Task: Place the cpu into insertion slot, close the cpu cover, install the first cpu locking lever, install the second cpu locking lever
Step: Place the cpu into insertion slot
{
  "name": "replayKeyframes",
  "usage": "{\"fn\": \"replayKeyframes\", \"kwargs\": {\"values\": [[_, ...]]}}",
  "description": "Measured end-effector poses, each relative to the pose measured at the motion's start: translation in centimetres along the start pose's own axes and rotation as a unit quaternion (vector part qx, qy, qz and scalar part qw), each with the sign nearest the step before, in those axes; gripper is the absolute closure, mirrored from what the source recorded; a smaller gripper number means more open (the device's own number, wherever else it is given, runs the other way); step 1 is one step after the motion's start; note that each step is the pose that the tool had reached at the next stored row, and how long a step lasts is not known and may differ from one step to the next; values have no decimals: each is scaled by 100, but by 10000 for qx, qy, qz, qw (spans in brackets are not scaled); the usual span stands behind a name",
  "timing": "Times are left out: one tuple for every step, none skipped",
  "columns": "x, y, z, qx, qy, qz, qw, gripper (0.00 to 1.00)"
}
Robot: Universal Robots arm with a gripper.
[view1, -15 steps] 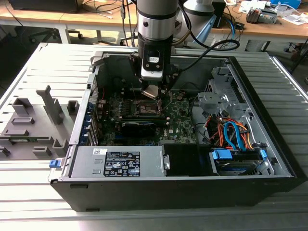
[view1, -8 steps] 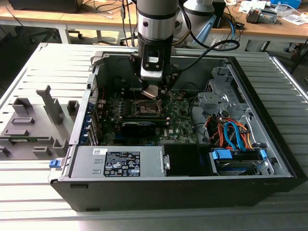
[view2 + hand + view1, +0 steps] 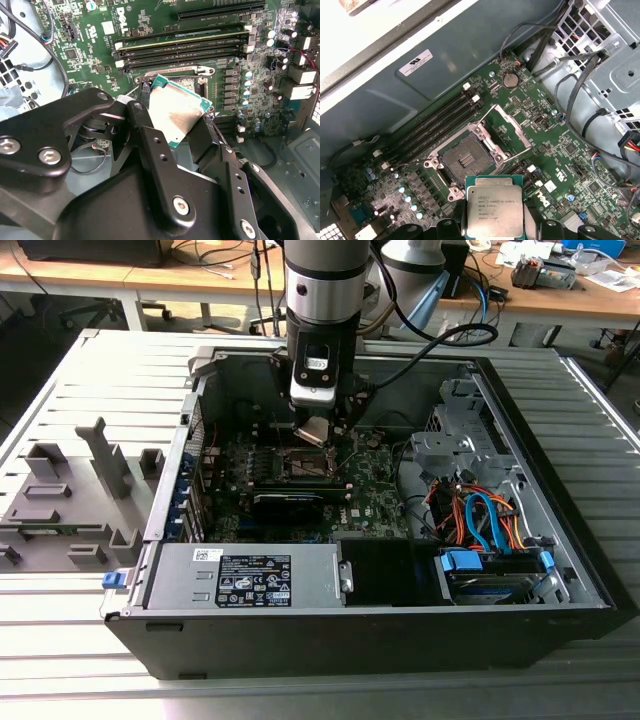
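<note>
**A:** What do the jaws have?

**B:** They are clenched on the cpu [image 3: 176,114], with a finger [image 3: 150,145] on each of two opposite edges. In the second wrist view the chip hangs tilted, its gold-coloured underside showing.

**A:** Where is that in the scene?

**B:** Inside the open computer case [image 3: 560,540], which lies on its side on the ribbed grey surface [image 3: 90,640]. In the exterior view the arm reaches straight down into the case. The chip is above the green motherboard [image 3: 555,155], clear of it.

**A:** Is it in the insertion slot [image 3: 464,161]?

**B:** No. In the first wrist view the slot is bare and its dark centre is exposed. The chip is near the slot, held above the board and not touching it.

**A:** And the cpu cover [image 3: 515,127]?

**B:** Swung open. It is hinged up at one edge of the slot, and green board shows through its cut-out centre.

**A:** Anything else close by?

**B:** Long black memory slots [image 3: 437,120] run alongside the socket. Orange and blue cables [image 3: 485,520] lie in the case toward the exterior view's right.
</note>
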State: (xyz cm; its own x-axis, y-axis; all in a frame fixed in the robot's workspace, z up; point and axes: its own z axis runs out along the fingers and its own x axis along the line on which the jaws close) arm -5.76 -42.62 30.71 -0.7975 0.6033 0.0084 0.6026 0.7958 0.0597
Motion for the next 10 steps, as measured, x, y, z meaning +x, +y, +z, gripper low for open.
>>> {"fn": "replayKeyframes", "kwargs": {"values": [[0,0,0,0,-1,9,10000,46],[0,0,0,0,-2,16,10000,46],[0,0,0,1,-3,28,10000,46],[0,0,0,1,-3,34,10000,46],[0,0,0,1,-4,41,10000,46],[0,0,0,1,-5,50,10000,46],[0,0,0,1,-5,56,10000,46],[0,0,0,1,-6,65,10000,46],[0,0,0,2,-6,70,10000,46],[0,0,0,2,-7,80,10000,46]]}}
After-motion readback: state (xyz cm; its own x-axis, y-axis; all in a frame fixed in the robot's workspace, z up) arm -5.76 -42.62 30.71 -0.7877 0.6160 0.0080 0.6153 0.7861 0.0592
